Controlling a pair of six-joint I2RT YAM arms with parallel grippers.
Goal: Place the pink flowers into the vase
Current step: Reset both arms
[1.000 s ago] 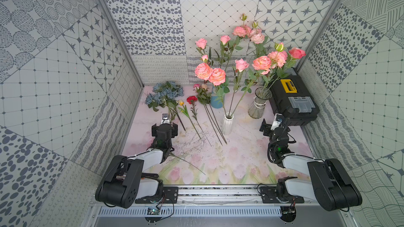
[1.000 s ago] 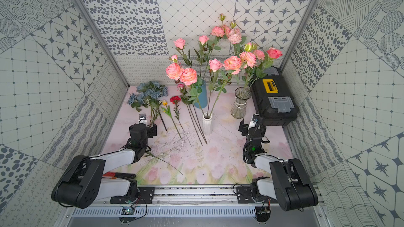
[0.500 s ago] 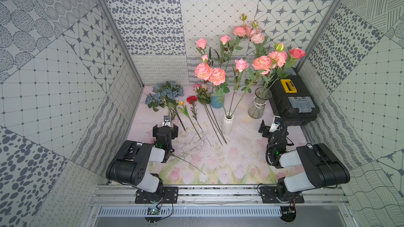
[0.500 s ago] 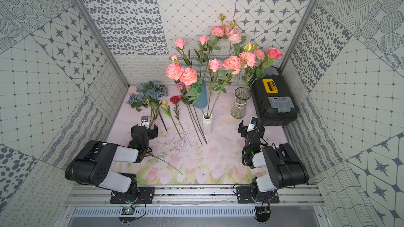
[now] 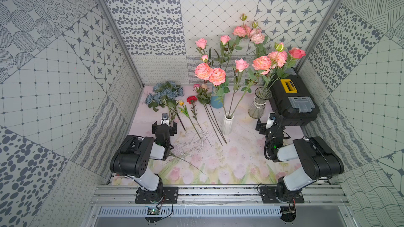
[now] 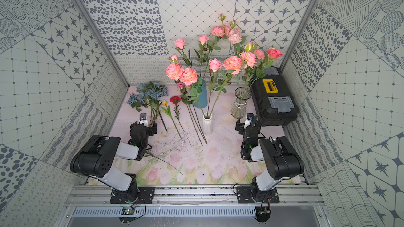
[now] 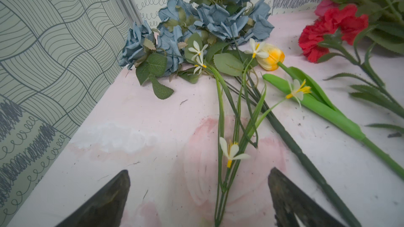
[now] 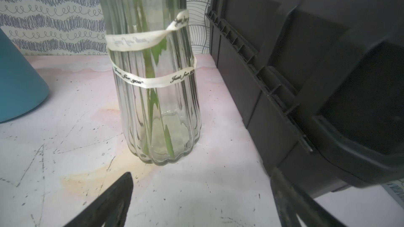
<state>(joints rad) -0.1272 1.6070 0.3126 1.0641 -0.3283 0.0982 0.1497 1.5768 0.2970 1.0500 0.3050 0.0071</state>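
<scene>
1. The left hand (image 5: 164, 125) sits low over the counter (image 5: 218, 167). Its two dark fingers (image 7: 105, 201) are spread wide apart and hold nothing.
2. A thin green sprig with small white blossoms (image 7: 231, 151) lies flat on the counter. It runs through the gap between those fingers and touches neither.
3. Beyond the left hand, three kinds of flower lie flat and side by side. They are a cluster of blue hydrangeas (image 5: 166, 93), a yellow tulip (image 7: 271, 57) and a red carnation (image 5: 192, 99).
4. The right hand (image 5: 265, 125) is also low over the counter, spread just as wide and empty.
5. Just ahead of the right hand stands a ribbed glass vase (image 8: 157, 105). It is upright, wrapped with a cream ribbon (image 8: 153, 81), and has green stems inside.
6. A closed black toolbox (image 5: 293, 101) sits just beside the glass vase, against the right wall.
7. Most of the pink flowers (image 5: 261, 64) stand tall in three vases. These are the glass vase, a slim white vase (image 5: 227, 124) near the middle of the counter, and a blue vase (image 5: 215, 102) behind the white one.
8. A few more pink flowers lie flat on the counter between the red carnation and the white vase. Their small heads are beside the blue vase and their long bare stems point toward the robot.
</scene>
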